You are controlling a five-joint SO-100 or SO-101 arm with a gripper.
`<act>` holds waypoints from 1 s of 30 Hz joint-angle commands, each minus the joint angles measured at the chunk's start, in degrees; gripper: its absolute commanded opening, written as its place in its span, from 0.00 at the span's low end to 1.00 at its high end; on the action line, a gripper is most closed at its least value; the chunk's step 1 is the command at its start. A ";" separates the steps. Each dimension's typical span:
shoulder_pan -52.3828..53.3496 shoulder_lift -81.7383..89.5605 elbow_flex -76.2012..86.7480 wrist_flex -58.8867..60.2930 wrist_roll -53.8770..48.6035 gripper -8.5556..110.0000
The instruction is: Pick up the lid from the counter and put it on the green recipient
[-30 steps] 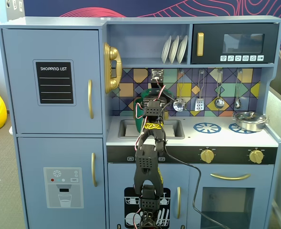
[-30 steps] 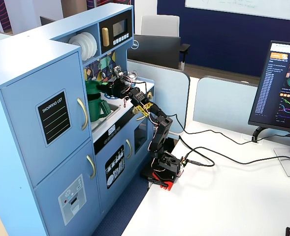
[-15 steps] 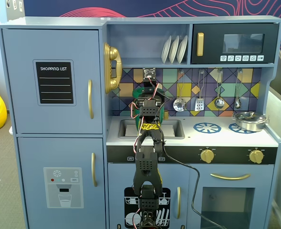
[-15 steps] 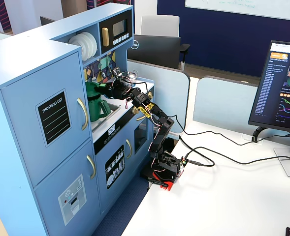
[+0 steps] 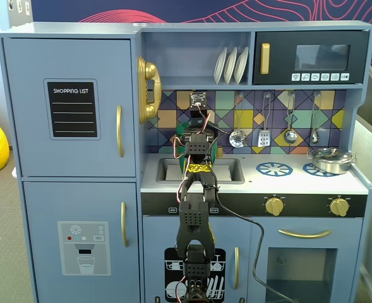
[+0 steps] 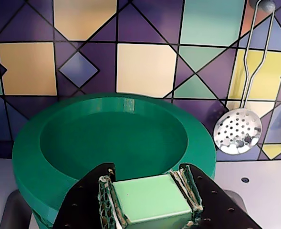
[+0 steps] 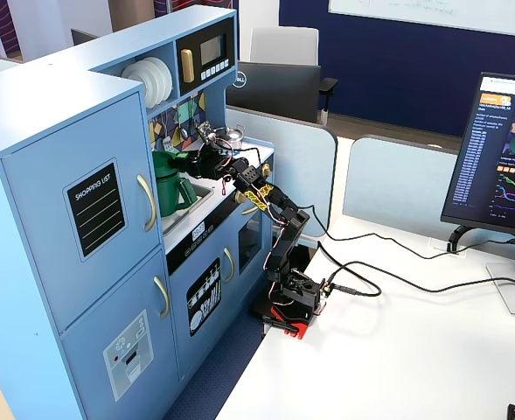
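The lid [image 6: 83, 157] is a round dark green disc with a raised rim and a light green square knob [image 6: 152, 198]. My gripper [image 6: 149, 180] is shut on that knob, one padded finger on each side. The lid lies level on top of the green recipient [image 7: 175, 191], a tall dark green pot standing at the sink against the tiled back wall. I cannot tell whether the lid rests fully on the pot's rim. In the wrist view only a sliver of the pot [image 6: 41, 218] shows under the lid's left edge. In a fixed view, my arm [image 5: 197, 158] hides most of both.
The grey sink [image 5: 167, 169] lies under the pot. A silver pan [image 5: 329, 159] sits on the right blue burner ring, another ring [image 5: 274, 168] lies bare. Utensils hang on the wall, a slotted ladle [image 6: 237, 130] close to the lid's right. A shelf overhangs the counter.
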 commanded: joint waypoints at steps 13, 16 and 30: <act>0.70 4.75 4.57 -0.26 0.35 0.07; 0.26 4.66 4.57 -0.26 -0.18 0.07; -1.58 5.19 4.31 -0.53 -0.35 0.10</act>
